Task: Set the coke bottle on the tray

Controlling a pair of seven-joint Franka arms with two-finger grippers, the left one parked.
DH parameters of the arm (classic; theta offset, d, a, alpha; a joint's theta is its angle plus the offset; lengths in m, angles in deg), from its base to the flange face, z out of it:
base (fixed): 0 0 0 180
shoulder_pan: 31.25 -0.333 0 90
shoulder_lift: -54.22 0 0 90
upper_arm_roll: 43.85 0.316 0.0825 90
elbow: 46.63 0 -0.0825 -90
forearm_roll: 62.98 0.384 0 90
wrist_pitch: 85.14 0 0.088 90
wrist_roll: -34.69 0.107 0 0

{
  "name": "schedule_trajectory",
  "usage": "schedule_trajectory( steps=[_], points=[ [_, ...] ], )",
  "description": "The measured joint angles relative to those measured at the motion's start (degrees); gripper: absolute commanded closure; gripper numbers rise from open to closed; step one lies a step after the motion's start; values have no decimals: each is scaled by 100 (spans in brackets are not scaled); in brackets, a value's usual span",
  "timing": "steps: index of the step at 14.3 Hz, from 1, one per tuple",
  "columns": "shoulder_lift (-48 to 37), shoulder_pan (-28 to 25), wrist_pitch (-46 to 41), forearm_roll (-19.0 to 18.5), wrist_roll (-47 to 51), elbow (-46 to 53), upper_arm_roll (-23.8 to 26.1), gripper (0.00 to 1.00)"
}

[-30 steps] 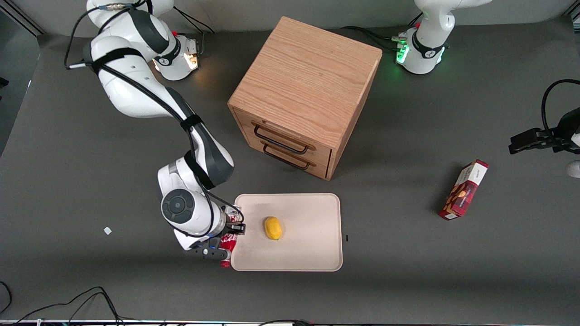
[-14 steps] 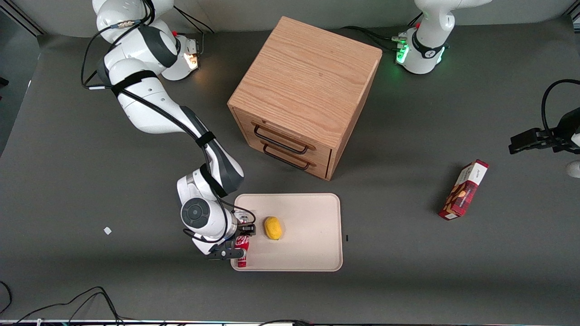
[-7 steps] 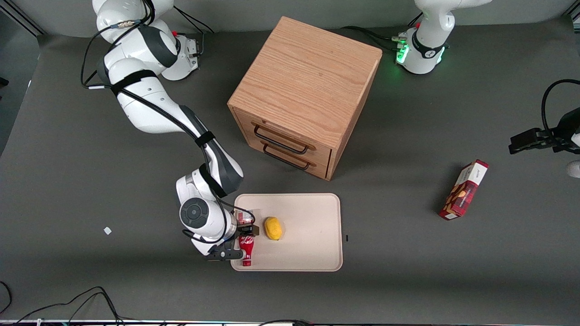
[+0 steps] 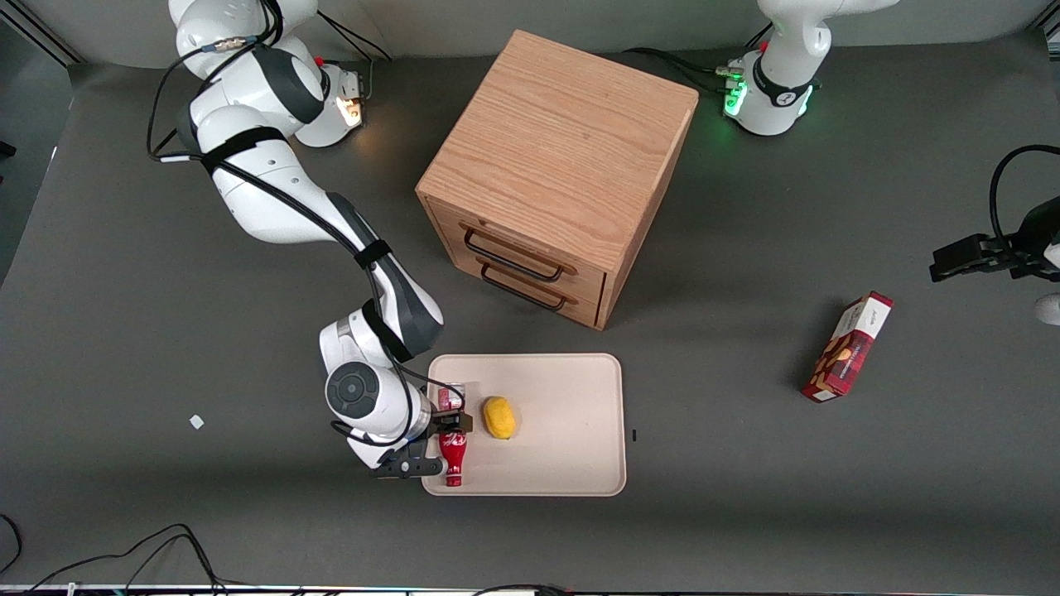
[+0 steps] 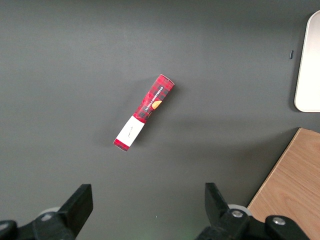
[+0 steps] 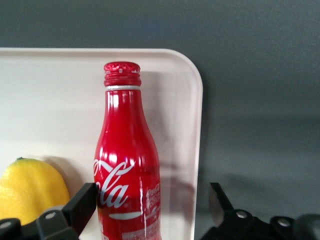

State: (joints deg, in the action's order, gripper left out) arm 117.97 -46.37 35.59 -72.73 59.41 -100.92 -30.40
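You are looking at a dark grey table (image 4: 124,273) with a wooden cabinet (image 4: 556,170) sitting on it, its two drawers with dark handles facing the front camera at an angle. In front of those drawers, nearer the camera, the cream tray (image 4: 563,463) is lying flat on the table. Your working arm (image 4: 273,190) is reaching down to the tray's edge at its own end of the table.

The gripper (image 4: 439,443) is hanging over that edge of the tray, and in the wrist view its fingers (image 6: 80,204) are standing wide apart, one on each side of the bottle (image 6: 127,165), with a clear gap on one side and the other finger just beside the glass; you cannot tell whether that one is touching.

The bottle is lying on the tray near its rim, cap (image 6: 122,73) pointing toward the corner nearest the camera. A lemon (image 4: 499,416) is resting on the tray just beside the bottle. Well apart, toward the parked arm's end of the table, a red snack box (image 4: 847,347) is lying on the table.
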Motion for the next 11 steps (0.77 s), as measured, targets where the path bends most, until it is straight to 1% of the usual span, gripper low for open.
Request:
schedule_trajectory(
  steps=[2,3,5,7,9,11],
  points=[
    [-103,14,-341,25,6,95,1,0],
    [-214,34,-528,100,13,147,1,0],
    [-602,145,-1053,274,14,197,2,0],
    [-1112,370,-1675,333,13,111,37,0],
    [-1660,611,-2021,367,7,-222,74,0],
    [-2232,824,-2210,382,4,-806,91,0]
  ],
)
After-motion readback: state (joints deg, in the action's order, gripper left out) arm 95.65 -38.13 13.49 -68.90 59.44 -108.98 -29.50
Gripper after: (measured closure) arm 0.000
